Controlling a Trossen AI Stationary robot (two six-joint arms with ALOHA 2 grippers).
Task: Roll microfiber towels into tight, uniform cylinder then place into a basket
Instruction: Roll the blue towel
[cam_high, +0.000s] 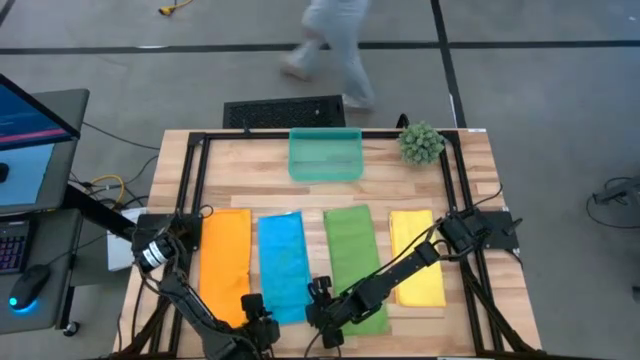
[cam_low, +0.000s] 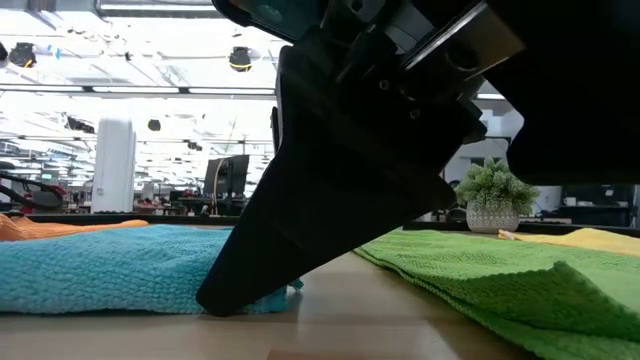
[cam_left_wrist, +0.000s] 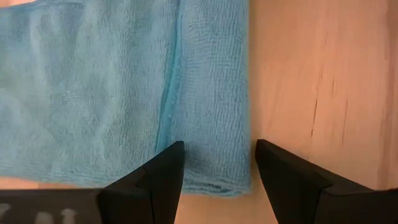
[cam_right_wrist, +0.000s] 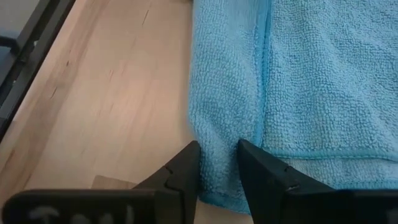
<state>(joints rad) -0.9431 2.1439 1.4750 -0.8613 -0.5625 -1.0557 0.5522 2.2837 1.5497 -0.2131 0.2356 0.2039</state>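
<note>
Four towels lie flat side by side on the wooden table: orange (cam_high: 225, 260), blue (cam_high: 282, 262), green (cam_high: 352, 260) and yellow (cam_high: 415, 255). The teal basket (cam_high: 296, 155) stands at the far middle. My left gripper (cam_high: 258, 308) is open at the blue towel's near left corner; in its wrist view (cam_left_wrist: 219, 152) one finger stands over the towel (cam_left_wrist: 112, 93) and one over bare wood. I cannot tell whether it touches. My right gripper (cam_high: 318, 298) is low at the towel's near right corner, its fingers (cam_right_wrist: 217, 152) a narrow gap apart. My right gripper has its fingertips down at the blue towel's near right corner (cam_right_wrist: 217, 124). One finger (cam_right_wrist: 186, 163) stands at the side edge and the other on the cloth. It slants down from above; a fingertip (cam_low: 215, 298) meets the table at that corner. The towel lies flat, not bunched.
A spiky green plant ball (cam_high: 421, 143) stands at the far right, next to the basket. Black frame rails (cam_high: 196, 170) run along the table's sides. A person (cam_high: 335, 50) walks on the floor beyond the far edge. A monitor desk (cam_high: 30, 150) stands to the left.
</note>
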